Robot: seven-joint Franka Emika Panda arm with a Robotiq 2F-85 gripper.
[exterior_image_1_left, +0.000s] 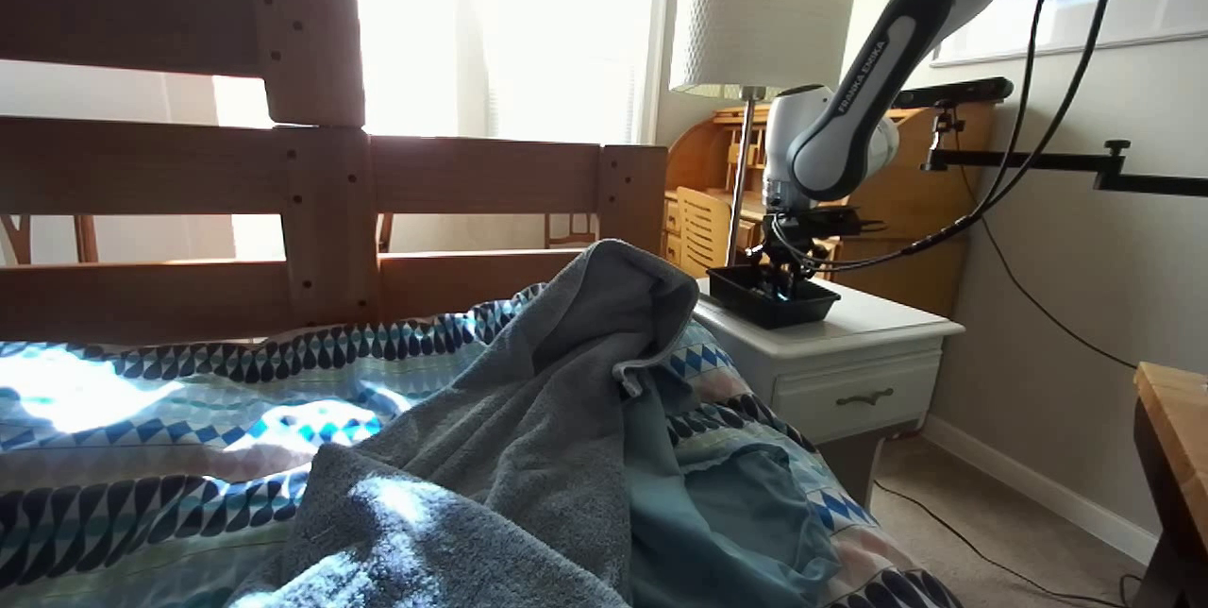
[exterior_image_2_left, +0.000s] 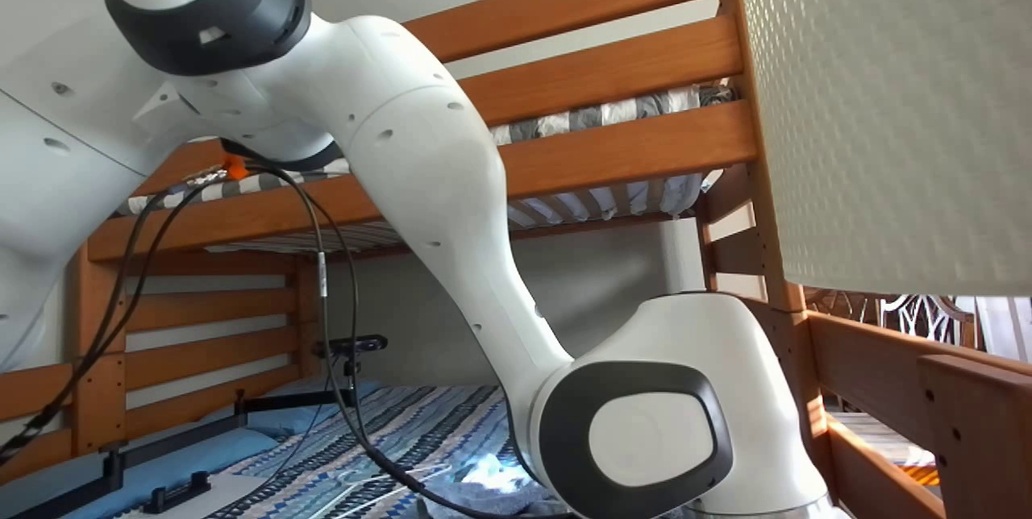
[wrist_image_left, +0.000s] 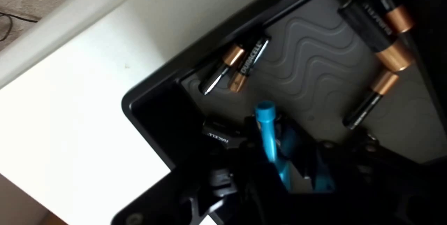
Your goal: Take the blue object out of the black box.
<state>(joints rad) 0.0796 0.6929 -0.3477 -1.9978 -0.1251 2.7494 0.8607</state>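
Observation:
The black box (exterior_image_1_left: 769,310) is a shallow black tray standing on the white nightstand. In the wrist view its rim (wrist_image_left: 157,80) crosses the picture and its ridged grey floor shows. The blue object (wrist_image_left: 269,137) is a thin bright blue tube with a wider, hollow collar at its end. My gripper (exterior_image_1_left: 781,282) points down into the box. In the wrist view the fingertips (wrist_image_left: 267,124) lie close on both sides of the tube and are still closing on it, though the picture is dark there. The tube's lower part is partly hidden by the fingers. The exterior view from behind the arm shows neither gripper nor box.
Several Duracell batteries (wrist_image_left: 370,26) lie in the box, one (wrist_image_left: 218,135) close beside the left finger. The box stands on the nightstand (exterior_image_1_left: 878,313). A tall lamp (exterior_image_1_left: 764,13) stands close behind the gripper. A bed with a grey blanket (exterior_image_1_left: 528,438) adjoins the nightstand.

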